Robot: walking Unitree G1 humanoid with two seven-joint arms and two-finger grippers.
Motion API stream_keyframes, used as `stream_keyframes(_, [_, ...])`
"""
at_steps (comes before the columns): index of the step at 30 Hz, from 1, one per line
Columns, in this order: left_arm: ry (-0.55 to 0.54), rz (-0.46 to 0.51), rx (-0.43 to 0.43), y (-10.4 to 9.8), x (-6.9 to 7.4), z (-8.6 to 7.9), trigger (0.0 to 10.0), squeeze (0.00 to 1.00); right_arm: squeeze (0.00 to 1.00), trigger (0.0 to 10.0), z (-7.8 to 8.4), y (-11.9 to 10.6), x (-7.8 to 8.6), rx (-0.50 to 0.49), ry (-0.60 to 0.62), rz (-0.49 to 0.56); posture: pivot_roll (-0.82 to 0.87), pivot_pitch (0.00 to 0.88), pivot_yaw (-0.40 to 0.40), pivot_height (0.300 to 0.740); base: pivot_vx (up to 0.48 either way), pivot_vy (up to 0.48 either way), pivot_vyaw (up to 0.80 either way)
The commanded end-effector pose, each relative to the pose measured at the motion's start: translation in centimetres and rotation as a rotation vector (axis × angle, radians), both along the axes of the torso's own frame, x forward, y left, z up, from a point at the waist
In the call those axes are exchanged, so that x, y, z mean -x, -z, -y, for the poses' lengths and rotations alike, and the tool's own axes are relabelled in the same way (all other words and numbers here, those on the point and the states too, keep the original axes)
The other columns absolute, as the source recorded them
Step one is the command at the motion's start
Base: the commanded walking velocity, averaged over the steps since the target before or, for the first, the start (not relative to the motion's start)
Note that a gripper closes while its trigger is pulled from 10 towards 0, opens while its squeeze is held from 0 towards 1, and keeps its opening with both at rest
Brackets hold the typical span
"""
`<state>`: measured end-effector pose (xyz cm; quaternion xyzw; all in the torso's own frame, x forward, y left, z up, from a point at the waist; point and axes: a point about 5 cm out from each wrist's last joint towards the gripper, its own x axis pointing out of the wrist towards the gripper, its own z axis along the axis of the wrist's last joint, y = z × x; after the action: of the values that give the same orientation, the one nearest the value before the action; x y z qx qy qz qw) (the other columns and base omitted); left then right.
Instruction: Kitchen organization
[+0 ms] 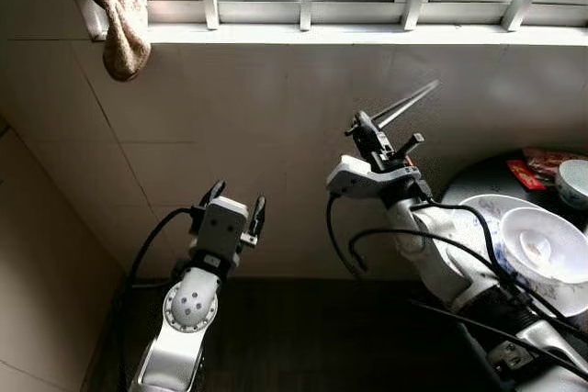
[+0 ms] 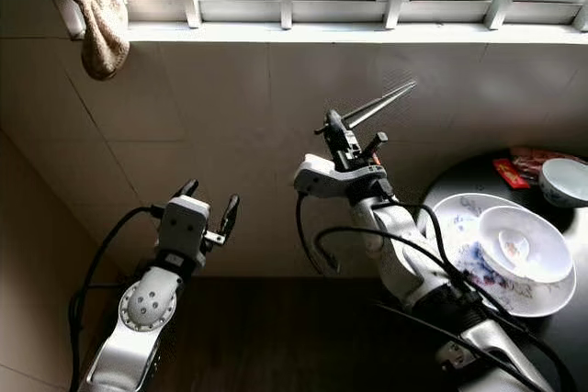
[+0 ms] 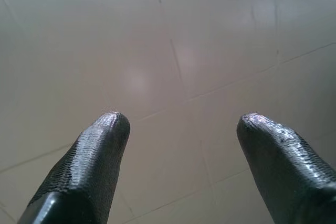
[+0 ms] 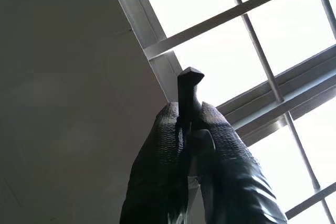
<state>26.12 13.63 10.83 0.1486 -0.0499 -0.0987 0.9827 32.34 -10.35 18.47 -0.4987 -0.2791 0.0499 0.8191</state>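
Chopsticks (image 1: 404, 104) sit clamped in the right gripper (image 1: 372, 138), tips toward 2 o'clock; their lower ends are hidden. Left gripper (image 1: 235, 201) gapes, holding nothing.

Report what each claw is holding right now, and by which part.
The right claw is shut on a pair of chopsticks, gripped near one end, the rest pointing up toward the window. The left claw is open, holding nothing.

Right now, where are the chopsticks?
The right gripper pinches the chopsticks, raised before the tiled wall under the window, left of the round table's dishes.
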Motion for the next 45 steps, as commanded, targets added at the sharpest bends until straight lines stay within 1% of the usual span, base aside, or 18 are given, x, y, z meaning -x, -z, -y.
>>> stream_keyframes(1, [0.001, 0.014, 0.005, -0.3, 0.0, 0.1, 10.0, 0.0, 0.0, 0.0, -0.8, -0.8, 0.7, -0.073, -0.073, -0.001, 0.1, 0.0, -0.039, 0.74, 0.0, 0.0, 0.8])
stream_keyframes(2, [-0.002, 0.016, 0.004, -0.3, 0.0, 0.0, 10.0, 0.0, 0.0, 0.0, -1.5, -1.1, 1.3, -0.141, -0.125, -0.018, 0.1, 0.0, -0.039, 0.74, 0.0, 0.0, 0.8])
stream_keyframes(3, [-0.002, 0.016, 0.004, -0.3, 0.0, 0.0, 10.0, 0.0, 0.0, 0.0, -1.5, -1.1, 1.3, -0.141, -0.125, -0.018, 0.1, 0.0, -0.039, 0.74, 0.0, 0.0, 0.8])
stream_keyframes(4, [-0.004, 0.018, 0.004, -0.3, 0.0, 0.0, 10.0, 0.0, 0.0, 0.0, -2.1, -1.3, 1.9, -0.193, -0.169, -0.033, 0.1, 0.0, -0.039, 0.74, 0.0, 0.0, 0.8])
stream_keyframes(5, [-0.011, 0.025, 0.005, -0.5, 0.0, -0.1, 10.0, 0.0, 0.0, 0.0, -2.7, -1.7, 2.5, -0.303, -0.224, -0.08, 0.1, 0.0, -0.039, 0.74, 0.0, 0.0, 0.8])
stream_keyframes(6, [-0.011, 0.025, 0.005, -0.5, 0.0, -0.1, 10.0, 0.0, 0.0, 0.0, -2.7, -1.7, 2.5, -0.303, -0.224, -0.08, 0.1, 0.0, -0.039, 0.74, 0.0, 0.0, 0.8])
stream_keyframes(8, [-0.016, 0.028, 0.006, -0.5, 0.0, -0.2, 10.0, 0.0, 0.0, 0.0, -2.9, -1.9, 2.8, -0.363, -0.253, -0.108, 0.1, 0.0, -0.039, 0.74, 0.0, 0.0, 0.8])
stream_keyframes(11, [-0.021, 0.031, 0.006, -0.6, -0.1, -0.3, 10.0, 0.0, 0.0, 0.0, -2.8, -2.2, 2.8, -0.455, -0.259, -0.146, 0.1, 0.0, -0.037, 0.74, 0.0, 0.0, 0.8])
stream_keyframes(14, [-0.021, 0.032, 0.005, -0.6, -0.1, -0.3, 10.0, 0.0, 0.0, 0.0, -2.8, -2.2, 2.7, -0.481, -0.262, -0.164, 0.1, 0.0, -0.037, 0.74, 0.0, 0.0, 0.8])
stream_keyframes(16, [-0.022, 0.034, 0.005, -0.7, -0.1, -0.3, 10.0, 0.0, 0.0, 0.0, -2.7, -2.0, 2.7, -0.527, -0.264, -0.211, 0.1, 0.0, -0.037, 0.74, 0.0, 0.0, 0.8])
stream_keyframes(20, [-0.023, 0.034, 0.005, -0.7, -0.1, -0.3, 10.0, 0.0, 0.0, 0.0, -2.7, -1.9, 2.8, -0.53, -0.265, -0.22, 0.1, 0.0, -0.038, 0.74, 0.0, 0.0, 0.8])
stream_keyframes(22, [-0.025, 0.035, 0.006, -0.7, -0.1, -0.3, 10.0, 0.0, 0.0, 0.0, -2.7, -1.6, 2.8, -0.536, -0.267, -0.248, 0.1, 0.0, -0.039, 0.74, 0.0, 0.0, 0.8])
stream_keyframes(29, [-0.024, 0.034, 0.005, -0.7, -0.1, -0.3, 10.0, 0.0, 0.0, 0.0, -2.7, -1.2, 2.9, -0.548, -0.264, -0.293, 0.1, 0.0, -0.036, 0.74, 0.0, 0.0, 0.8])
stream_keyframes(45, [-0.02, 0.033, 0.003, -0.7, -0.2, -0.3, 10.0, 0.0, 0.0, 0.0, -2.7, -1.0, 2.9, -0.548, -0.253, -0.305, 0.1, 0.0, -0.035, 0.74, 0.0, 0.0, 0.8])
